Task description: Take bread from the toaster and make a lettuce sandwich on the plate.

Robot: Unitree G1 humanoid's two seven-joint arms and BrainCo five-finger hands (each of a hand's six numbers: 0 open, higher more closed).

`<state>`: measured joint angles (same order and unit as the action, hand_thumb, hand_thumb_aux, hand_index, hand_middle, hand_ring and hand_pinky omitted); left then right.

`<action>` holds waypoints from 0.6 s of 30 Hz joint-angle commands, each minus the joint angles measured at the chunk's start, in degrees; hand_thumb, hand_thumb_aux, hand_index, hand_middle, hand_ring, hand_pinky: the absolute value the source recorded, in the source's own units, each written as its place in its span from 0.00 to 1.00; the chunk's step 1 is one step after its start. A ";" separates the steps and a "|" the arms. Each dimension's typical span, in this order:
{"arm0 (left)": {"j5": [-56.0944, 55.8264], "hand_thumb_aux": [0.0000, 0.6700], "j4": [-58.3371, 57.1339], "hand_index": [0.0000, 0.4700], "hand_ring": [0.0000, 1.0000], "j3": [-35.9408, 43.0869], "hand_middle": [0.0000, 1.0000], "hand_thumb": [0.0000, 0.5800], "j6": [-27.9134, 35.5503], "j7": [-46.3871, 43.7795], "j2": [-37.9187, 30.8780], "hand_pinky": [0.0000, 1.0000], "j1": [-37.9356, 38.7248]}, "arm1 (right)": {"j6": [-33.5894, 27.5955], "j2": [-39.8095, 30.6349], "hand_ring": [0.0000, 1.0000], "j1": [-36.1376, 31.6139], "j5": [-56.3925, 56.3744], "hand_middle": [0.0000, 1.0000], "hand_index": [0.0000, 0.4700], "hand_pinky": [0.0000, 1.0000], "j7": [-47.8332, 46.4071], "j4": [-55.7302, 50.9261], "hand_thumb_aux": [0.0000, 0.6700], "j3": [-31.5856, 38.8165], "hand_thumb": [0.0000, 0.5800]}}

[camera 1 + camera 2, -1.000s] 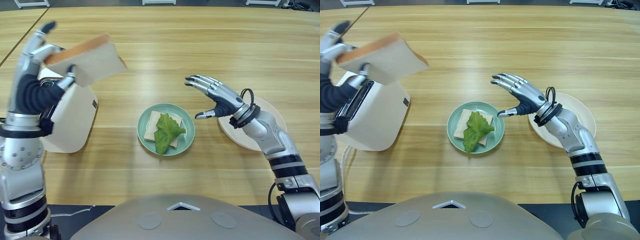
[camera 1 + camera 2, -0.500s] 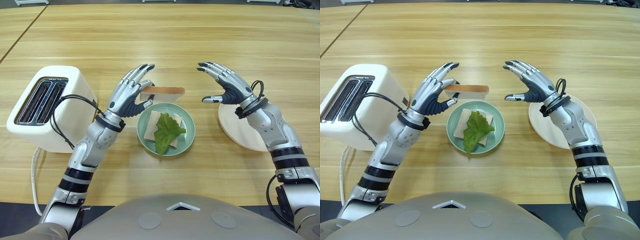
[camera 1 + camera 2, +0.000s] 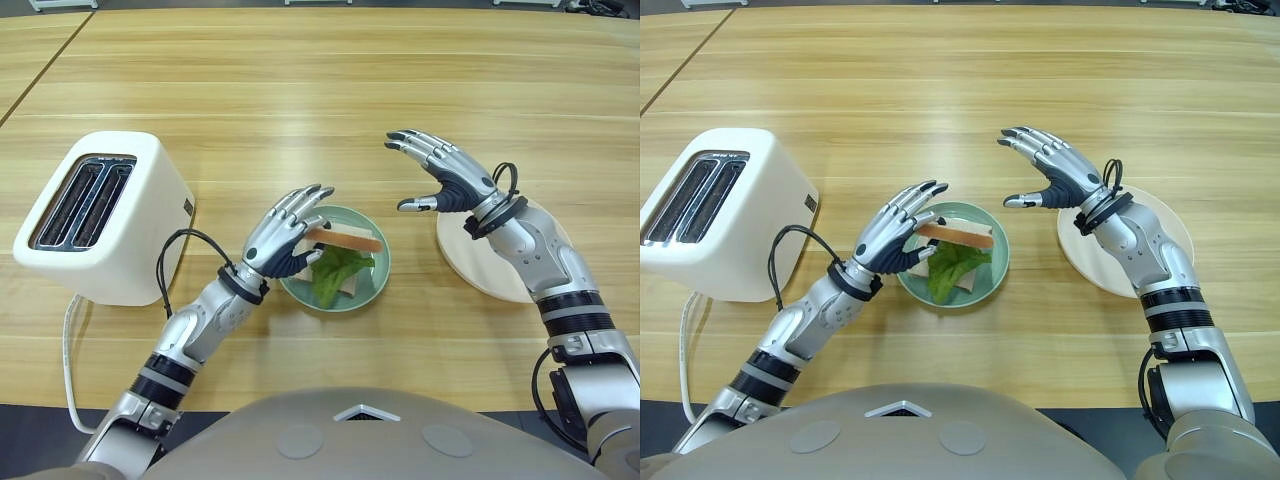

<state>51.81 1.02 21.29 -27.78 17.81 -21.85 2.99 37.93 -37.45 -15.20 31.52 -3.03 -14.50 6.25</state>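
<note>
As the left robot hand (image 3: 285, 235) grips it, bread (image 3: 345, 239) overhangs lettuce (image 3: 335, 272).

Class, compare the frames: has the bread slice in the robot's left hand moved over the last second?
Yes. The bread slice has gone from above the toaster rightward and down, and is now over the green plate.

Left arm sits low, forearm angled up and to the right from the bottom left, with the left hand (image 3: 283, 235) pinching one end of a bread slice (image 3: 348, 239) between thumb and fingers. Meanwhile the right hand (image 3: 443, 178) hangs raised, fingers spread loose, holding nothing, thumb pointing left.
</note>
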 commanded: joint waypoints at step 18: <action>-1.09 0.00 12.79 0.00 0.00 -4.35 0.00 0.00 6.65 -5.69 -4.41 0.00 10.73 | 3.91 -2.25 0.00 3.31 -3.95 0.00 0.00 0.00 -7.29 4.27 0.00 3.88 0.00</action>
<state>51.93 11.83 18.12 -21.96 13.41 -25.87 12.48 40.99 -37.99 -12.93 29.68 -7.98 -11.57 9.71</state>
